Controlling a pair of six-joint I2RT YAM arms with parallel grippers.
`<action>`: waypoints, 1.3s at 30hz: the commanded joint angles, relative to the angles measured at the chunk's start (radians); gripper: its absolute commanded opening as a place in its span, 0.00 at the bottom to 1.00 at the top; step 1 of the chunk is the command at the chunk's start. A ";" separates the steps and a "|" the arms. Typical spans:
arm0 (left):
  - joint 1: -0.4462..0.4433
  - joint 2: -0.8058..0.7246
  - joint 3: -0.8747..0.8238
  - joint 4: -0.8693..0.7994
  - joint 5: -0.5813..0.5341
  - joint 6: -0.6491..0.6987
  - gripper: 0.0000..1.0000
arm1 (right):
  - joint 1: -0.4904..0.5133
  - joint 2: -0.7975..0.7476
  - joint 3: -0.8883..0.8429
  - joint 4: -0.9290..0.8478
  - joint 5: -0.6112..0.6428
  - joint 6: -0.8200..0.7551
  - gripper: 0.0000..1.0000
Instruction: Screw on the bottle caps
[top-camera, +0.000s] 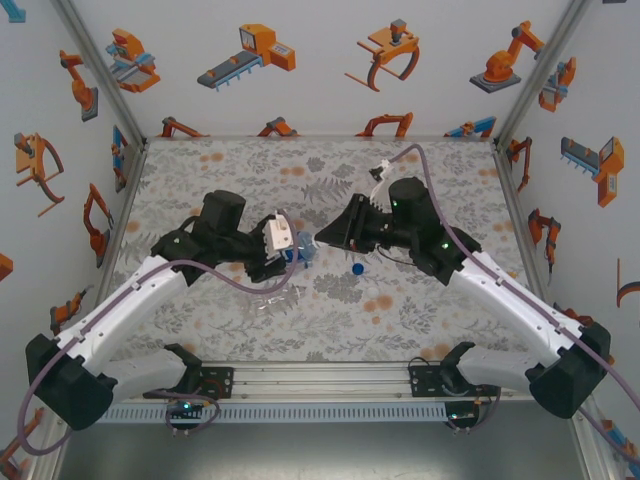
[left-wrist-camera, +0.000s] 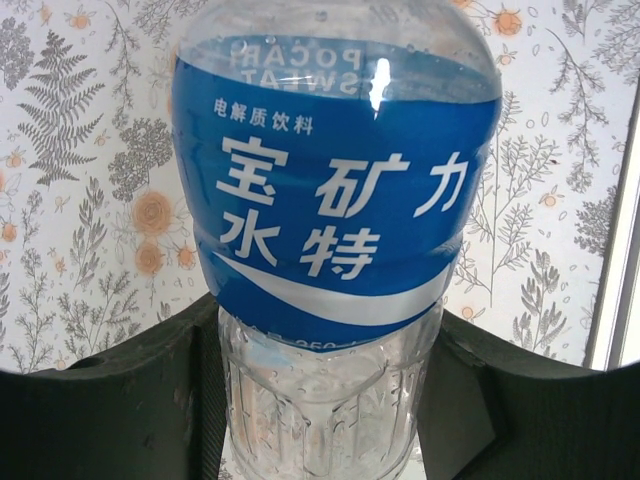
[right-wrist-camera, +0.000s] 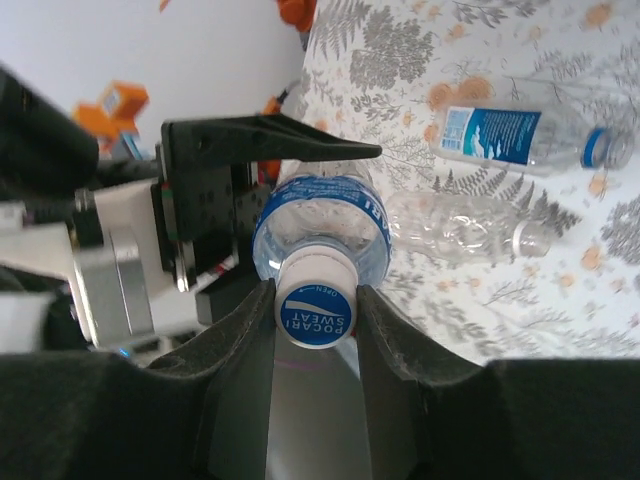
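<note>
1. Now, at the left of the mat (top-camera: 200, 170), the left gripper (top-camera: 292, 248) is clamped around the held bottle (left-wrist-camera: 335, 220). Its fingers (left-wrist-camera: 110, 420) press the clear ribbed part just below the blue-and-white label.
2. At mid-table the right gripper (top-camera: 322, 238) meets it, jaws closed on the screw cap (right-wrist-camera: 315, 315) sitting on this bottle's neck. How far the cap is threaded on I cannot tell.
3. Near the left arm a bare bottle (top-camera: 275, 298) lies on its side, its neck seemingly uncapped. A second labelled bottle (right-wrist-camera: 520, 135) lies beside it, wearing only a blue neck ring, no cap.
4. Right of the grippers, a loose blue cap (top-camera: 357, 268) rests on the mat, apart from every bottle.
</note>
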 joint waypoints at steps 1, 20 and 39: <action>-0.016 0.013 0.021 0.198 0.089 -0.020 0.00 | 0.009 0.057 -0.013 -0.063 0.027 0.254 0.11; -0.016 -0.018 0.004 0.121 0.089 0.000 0.00 | -0.064 -0.014 0.198 -0.177 0.005 -0.300 0.60; -0.016 -0.081 -0.018 0.072 0.146 -0.011 0.00 | -0.074 -0.081 0.146 -0.086 -0.647 -1.527 0.58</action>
